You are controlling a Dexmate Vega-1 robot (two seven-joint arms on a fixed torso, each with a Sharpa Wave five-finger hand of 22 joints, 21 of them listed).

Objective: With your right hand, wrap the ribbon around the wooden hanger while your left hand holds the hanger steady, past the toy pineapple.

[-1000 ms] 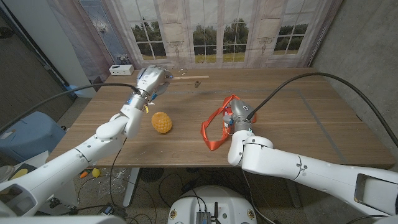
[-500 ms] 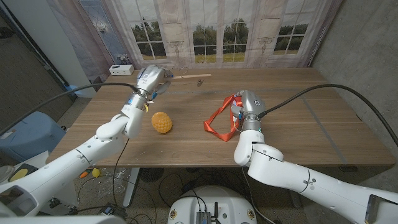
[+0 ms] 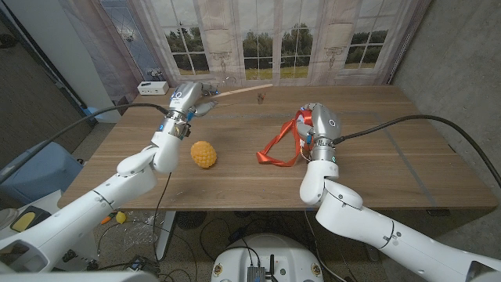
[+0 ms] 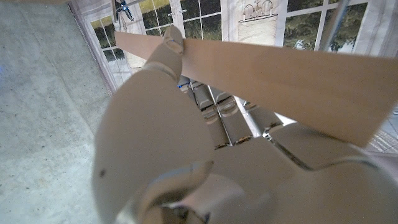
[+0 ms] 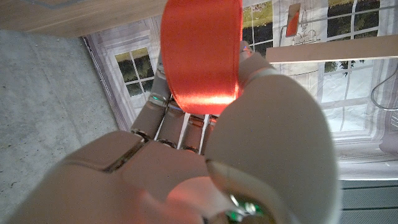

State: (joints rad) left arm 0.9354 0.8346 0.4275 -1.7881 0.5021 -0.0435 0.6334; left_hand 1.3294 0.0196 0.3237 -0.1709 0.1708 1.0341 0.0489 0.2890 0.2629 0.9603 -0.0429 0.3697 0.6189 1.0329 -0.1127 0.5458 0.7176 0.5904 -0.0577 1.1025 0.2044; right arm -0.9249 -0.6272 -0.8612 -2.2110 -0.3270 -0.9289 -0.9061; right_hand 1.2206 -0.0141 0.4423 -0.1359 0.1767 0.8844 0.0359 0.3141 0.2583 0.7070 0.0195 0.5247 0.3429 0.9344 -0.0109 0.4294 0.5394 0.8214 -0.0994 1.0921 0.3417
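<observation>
Wooden hanger (image 3: 235,92) is lifted above the far side of the table (image 3: 391,149) in the left hand (image 3: 186,100), which grips one end; its long axis points toward the right hand (image 3: 317,125). That hand holds the glossy red ribbon (image 3: 278,150), whose loop trails to the tabletop. I judge the hanger lies left of it and farther, beyond the bumpy yellow toy pineapple (image 3: 203,153).

The wooden table (image 3: 376,149) carries a toy pineapple (image 3: 203,153); the orange ribbon's (image 3: 275,153) trailing loop lies right of it.
</observation>
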